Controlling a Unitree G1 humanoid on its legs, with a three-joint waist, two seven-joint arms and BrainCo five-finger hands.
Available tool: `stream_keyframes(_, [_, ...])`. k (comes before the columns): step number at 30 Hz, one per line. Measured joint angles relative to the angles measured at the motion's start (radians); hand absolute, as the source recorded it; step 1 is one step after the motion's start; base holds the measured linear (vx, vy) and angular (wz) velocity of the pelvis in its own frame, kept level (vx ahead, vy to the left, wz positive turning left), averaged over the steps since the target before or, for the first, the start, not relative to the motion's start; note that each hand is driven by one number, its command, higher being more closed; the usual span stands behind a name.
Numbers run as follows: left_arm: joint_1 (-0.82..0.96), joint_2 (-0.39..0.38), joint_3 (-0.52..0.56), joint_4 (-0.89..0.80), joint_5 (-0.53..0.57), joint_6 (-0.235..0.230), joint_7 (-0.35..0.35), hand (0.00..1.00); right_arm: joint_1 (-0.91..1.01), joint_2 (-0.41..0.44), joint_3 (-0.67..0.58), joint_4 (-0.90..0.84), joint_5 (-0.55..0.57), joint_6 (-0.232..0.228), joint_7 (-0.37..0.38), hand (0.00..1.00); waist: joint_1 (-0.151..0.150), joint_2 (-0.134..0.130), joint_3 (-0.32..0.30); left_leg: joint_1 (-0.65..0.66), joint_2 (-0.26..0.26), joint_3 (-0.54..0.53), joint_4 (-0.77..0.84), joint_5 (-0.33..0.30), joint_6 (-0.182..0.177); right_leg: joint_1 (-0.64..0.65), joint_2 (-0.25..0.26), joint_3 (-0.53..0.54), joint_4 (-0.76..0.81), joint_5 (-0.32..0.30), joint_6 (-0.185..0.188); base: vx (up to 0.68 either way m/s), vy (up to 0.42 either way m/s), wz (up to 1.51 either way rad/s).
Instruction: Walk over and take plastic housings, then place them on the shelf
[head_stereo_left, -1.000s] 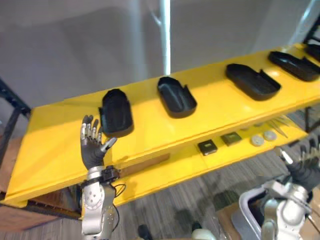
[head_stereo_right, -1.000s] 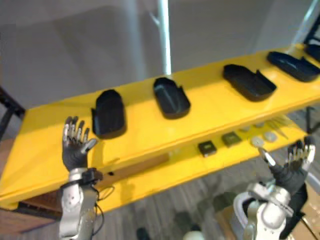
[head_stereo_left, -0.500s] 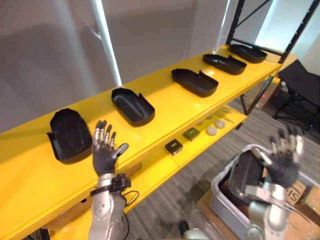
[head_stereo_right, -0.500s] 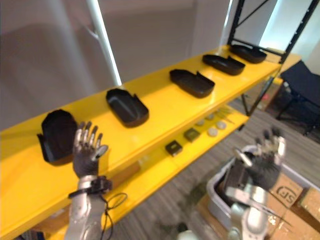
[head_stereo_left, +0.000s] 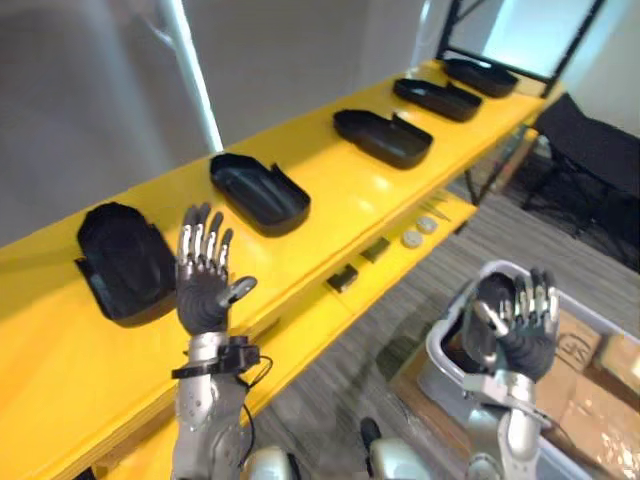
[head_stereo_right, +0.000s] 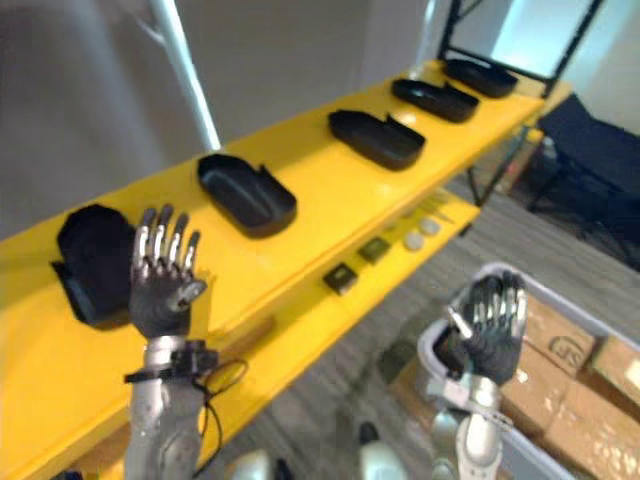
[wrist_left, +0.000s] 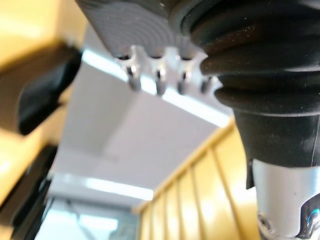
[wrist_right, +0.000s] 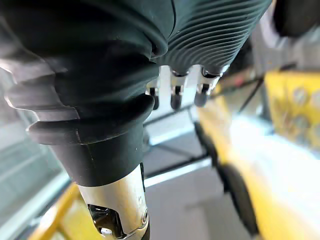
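Note:
Several black plastic housings lie in a row on the yellow shelf (head_stereo_left: 330, 215): the nearest (head_stereo_left: 125, 260) at the left, another (head_stereo_left: 258, 190) beside it, a third (head_stereo_left: 383, 137) further along, and more toward the far end. My left hand (head_stereo_left: 205, 285) is raised open in front of the shelf, close to the nearest housing and touching nothing. My right hand (head_stereo_left: 520, 325) is raised open and empty in front of a grey bin (head_stereo_left: 438, 365). A dark housing (head_stereo_left: 478, 312) stands inside the bin, partly hidden behind that hand.
A lower yellow shelf (head_stereo_left: 300, 320) carries small parts (head_stereo_left: 375, 250). Cardboard boxes (head_stereo_left: 590, 370) sit inside the bin. A black chair (head_stereo_left: 590, 150) stands at the right, beyond the black rack posts (head_stereo_left: 575, 40) at the shelf's far end.
The whole picture has shifted as the camera turned right, bringing the bin and boxes into view. Both hands stay raised and open, holding nothing.

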Motion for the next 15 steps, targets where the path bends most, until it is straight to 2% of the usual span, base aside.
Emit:
stream_keyframes(1, [0.011, -0.004, 0.007, 0.000, 0.000, 0.000, 0.007, 0.00, -0.002, -0.011, 0.015, -0.003, 0.000, -0.002, 0.022, 0.00, 0.006, 0.006, 0.001, 0.009, 0.014, 0.038, -0.011, 0.000, 0.012, -0.018, -0.019, -0.046, 0.018, -0.004, -0.006, -0.17, 0.066, -1.09])
stream_keyframes(3, [0.035, -0.002, 0.053, 0.000, -0.001, 0.008, 0.026, 0.00, -0.028, -0.041, 0.075, -0.003, 0.000, -0.004, 0.065, 0.00, 0.016, 0.005, -0.007, 0.038, 0.053, 0.119, -0.063, 0.040, 0.003, -0.046, -0.040, -0.136, 0.105, -0.006, -0.010, -0.11, 0.000, -1.18])
stream_keyframes(5, [0.038, -0.002, 0.099, 0.000, -0.002, 0.023, 0.040, 0.00, -0.069, -0.045, 0.123, 0.012, 0.001, -0.005, 0.076, 0.00, 0.038, 0.007, -0.015, 0.066, 0.084, 0.177, -0.158, 0.114, -0.020, -0.037, -0.078, -0.208, 0.221, -0.042, -0.056, -0.04, -0.088, -0.89])
stream_keyframes(6, [0.038, 0.000, 0.127, 0.001, -0.006, 0.035, 0.042, 0.00, -0.109, -0.044, 0.143, 0.040, 0.001, -0.007, 0.073, 0.00, 0.036, -0.001, -0.025, 0.069, 0.092, 0.189, -0.213, 0.161, -0.030, -0.019, -0.120, -0.235, 0.266, -0.057, -0.072, 0.00, -0.171, -0.50])
stream_keyframes(7, [0.039, 0.002, 0.138, 0.002, -0.011, 0.039, 0.042, 0.00, -0.132, -0.045, 0.149, 0.060, 0.000, -0.008, 0.066, 0.00, 0.036, -0.005, -0.028, 0.066, 0.095, 0.192, -0.232, 0.179, -0.038, -0.006, -0.143, -0.242, 0.278, -0.061, -0.079, -0.01, -0.268, -0.38])
stream_keyframes(8, [0.038, 0.008, 0.161, 0.017, -0.011, 0.049, 0.042, 0.00, -0.180, -0.044, 0.153, 0.112, -0.003, -0.009, 0.048, 0.00, 0.037, -0.014, -0.033, 0.056, 0.105, 0.196, -0.250, 0.205, -0.057, 0.026, -0.193, -0.264, 0.297, -0.064, -0.085, -0.04, -0.345, -0.44])
stream_keyframes(9, [0.045, 0.008, 0.190, 0.044, -0.012, 0.061, 0.042, 0.00, -0.220, -0.044, 0.154, 0.167, -0.015, -0.007, 0.021, 0.00, 0.047, -0.028, -0.041, 0.054, 0.113, 0.213, -0.257, 0.221, -0.081, 0.052, -0.239, -0.266, 0.296, -0.052, -0.093, -0.04, -0.251, -0.49])
stream_keyframes(10, [0.049, 0.010, 0.203, 0.057, -0.013, 0.069, 0.042, 0.00, -0.235, -0.044, 0.153, 0.189, -0.022, -0.005, 0.009, 0.00, 0.053, -0.041, -0.048, 0.052, 0.112, 0.219, -0.256, 0.226, -0.093, 0.062, -0.263, -0.267, 0.284, 0.005, -0.115, -0.06, -0.359, -0.52])
stream_keyframes(11, [0.050, 0.010, 0.220, 0.093, -0.028, 0.082, 0.042, 0.00, -0.247, -0.050, 0.144, 0.216, -0.023, 0.003, -0.015, 0.00, 0.061, -0.043, -0.057, 0.035, 0.107, 0.166, -0.253, 0.235, -0.121, 0.068, -0.248, -0.278, 0.244, 0.012, -0.081, -0.05, -0.311, -0.69])
stream_keyframes(12, [0.068, -0.013, 0.211, 0.112, -0.063, 0.088, 0.040, 0.00, -0.253, -0.077, 0.127, 0.234, -0.024, 0.010, -0.032, 0.00, 0.077, 0.003, -0.058, 0.041, 0.113, 0.082, -0.297, 0.253, -0.139, 0.066, -0.216, -0.304, 0.212, 0.012, -0.081, -0.05, -0.341, -0.71])
stream_keyframes(13, [0.077, -0.017, 0.208, 0.112, -0.073, 0.088, 0.038, 0.00, -0.251, -0.085, 0.121, 0.238, -0.025, 0.012, -0.035, 0.00, 0.076, 0.016, -0.062, 0.047, 0.126, 0.079, -0.318, 0.268, -0.155, 0.072, -0.204, -0.314, 0.186, 0.004, -0.071, 0.01, -0.252, -0.70])
stream_keyframes(14, [0.071, -0.015, 0.206, 0.111, -0.104, 0.085, 0.032, 0.00, -0.242, -0.090, 0.108, 0.238, -0.030, 0.016, -0.045, 0.00, 0.069, 0.016, -0.063, 0.058, 0.136, 0.090, -0.349, 0.295, -0.167, 0.099, -0.189, -0.336, 0.127, -0.028, -0.024, 0.02, -0.229, -0.42])
stream_keyframes(15, [0.064, -0.014, 0.206, 0.111, -0.130, 0.077, 0.029, 0.00, -0.240, -0.087, 0.097, 0.240, -0.031, 0.025, -0.049, 0.00, 0.060, 0.005, -0.061, 0.062, 0.144, 0.103, -0.354, 0.305, -0.179, 0.119, -0.185, -0.364, 0.083, -0.057, 0.018, -0.01, -0.380, -0.52])
